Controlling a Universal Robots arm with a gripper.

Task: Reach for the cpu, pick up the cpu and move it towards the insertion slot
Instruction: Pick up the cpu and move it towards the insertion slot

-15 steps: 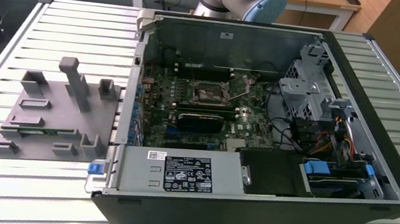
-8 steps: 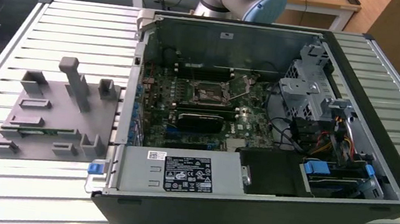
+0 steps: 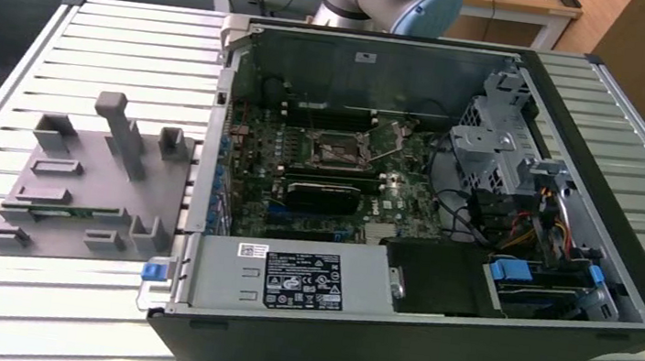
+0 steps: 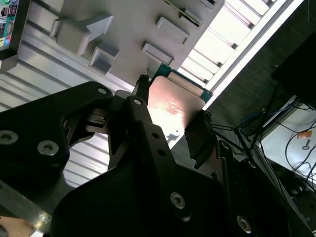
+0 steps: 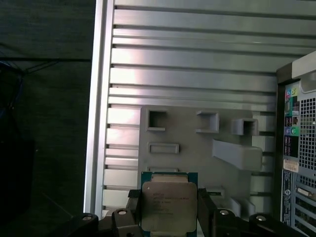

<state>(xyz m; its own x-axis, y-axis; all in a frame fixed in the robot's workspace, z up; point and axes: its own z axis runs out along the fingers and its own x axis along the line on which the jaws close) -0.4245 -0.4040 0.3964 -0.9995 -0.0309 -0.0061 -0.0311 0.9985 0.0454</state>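
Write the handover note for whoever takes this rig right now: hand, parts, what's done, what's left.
The hand is shut on the cpu, with fingers on two opposite edges, as seen in both wrist views.
The cpu is held up off the grey tray on the slatted table, outside the computer case.
The insertion slot sits on the motherboard inside the open case, its dark centre showing in the exterior view.
Done: reach and pick-up.
Left: the carry to the slot; the cpu is not over the case yet.
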